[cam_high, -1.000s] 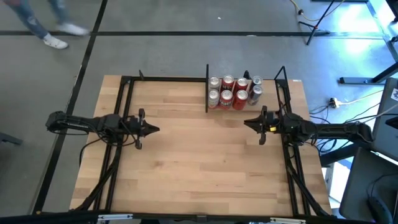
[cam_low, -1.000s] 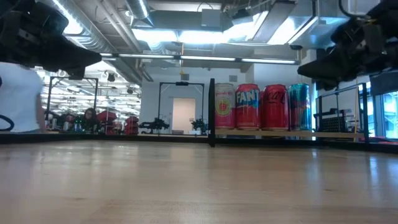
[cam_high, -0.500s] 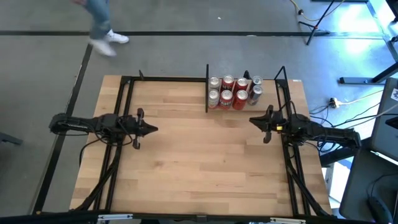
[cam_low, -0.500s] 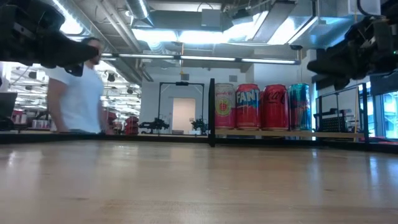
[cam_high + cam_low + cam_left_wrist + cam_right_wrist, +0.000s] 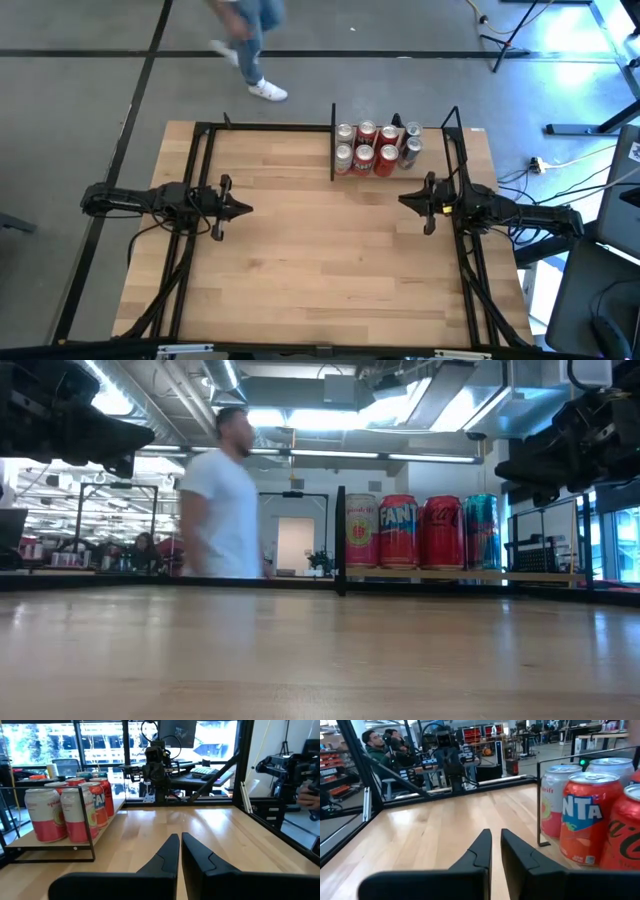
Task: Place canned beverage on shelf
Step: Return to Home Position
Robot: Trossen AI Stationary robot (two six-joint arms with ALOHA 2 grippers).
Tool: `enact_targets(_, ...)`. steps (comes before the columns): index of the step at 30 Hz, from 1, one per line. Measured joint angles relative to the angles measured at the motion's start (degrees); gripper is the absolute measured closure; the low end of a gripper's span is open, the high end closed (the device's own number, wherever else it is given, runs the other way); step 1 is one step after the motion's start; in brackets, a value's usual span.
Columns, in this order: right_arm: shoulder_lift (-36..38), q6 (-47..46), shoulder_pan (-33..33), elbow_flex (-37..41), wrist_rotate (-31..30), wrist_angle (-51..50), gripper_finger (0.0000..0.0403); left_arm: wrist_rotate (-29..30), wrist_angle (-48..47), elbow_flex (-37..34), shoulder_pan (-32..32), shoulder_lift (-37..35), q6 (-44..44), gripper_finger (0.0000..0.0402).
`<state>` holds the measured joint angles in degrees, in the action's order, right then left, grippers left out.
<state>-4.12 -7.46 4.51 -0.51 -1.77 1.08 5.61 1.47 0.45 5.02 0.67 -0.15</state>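
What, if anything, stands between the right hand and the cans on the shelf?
Nothing visible does: only bare table lies between the right hand and the cans, which stand on the shelf already.

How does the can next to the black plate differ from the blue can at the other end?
The can by the plate is cream above and pink below; the blue can is mostly blue. It stands beside the black plate, the blue can at the row's far end, with a Fanta can and a red cola can between them. Both stand upright on the shelf, about equally tall.
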Motion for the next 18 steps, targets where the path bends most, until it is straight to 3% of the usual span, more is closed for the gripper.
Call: enact_targets(18, 0.0, 1.75, 0.0, 0.11, 0.93, 0.26, 0.0375, 0.87, 0.09, 0.0, 0.0, 0.01, 0.34, 0.0401)
